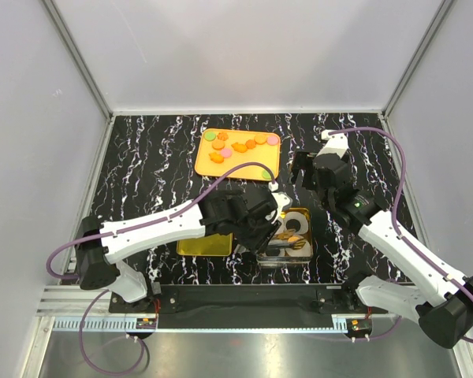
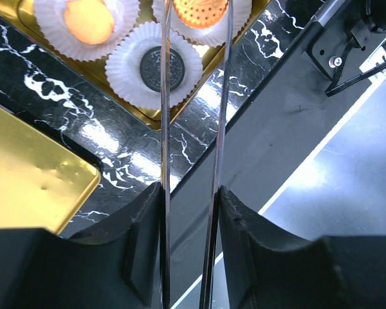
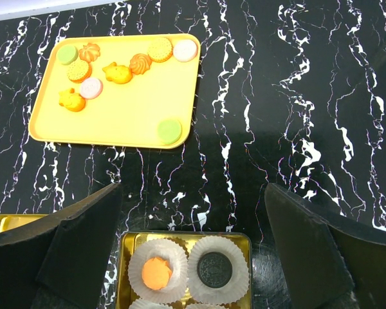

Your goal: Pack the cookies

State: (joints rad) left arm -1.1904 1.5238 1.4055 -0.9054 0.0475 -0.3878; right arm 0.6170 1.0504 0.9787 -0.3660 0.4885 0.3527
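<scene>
Top view: most cookies (image 1: 240,146) lay on the far tray (image 1: 213,167). A few sat in the near tin (image 1: 304,214), under the left claw (image 1: 270,227). The right claw (image 1: 314,169) hovered right of the tray.

Left wrist: the left claw was clenched on thin tongs (image 2: 165,129). Their tips straddled an orange cookie (image 2: 202,9) in a cup (image 2: 125,77); whether they gripped it, I could not tell.

Right wrist: the right claw gaped wide, released. The cookies looked light, stiff and crumbly, and were best pinched gently across the edges. The black cookie (image 3: 213,270) bore embossing too small to read, and no labels showed.
</scene>
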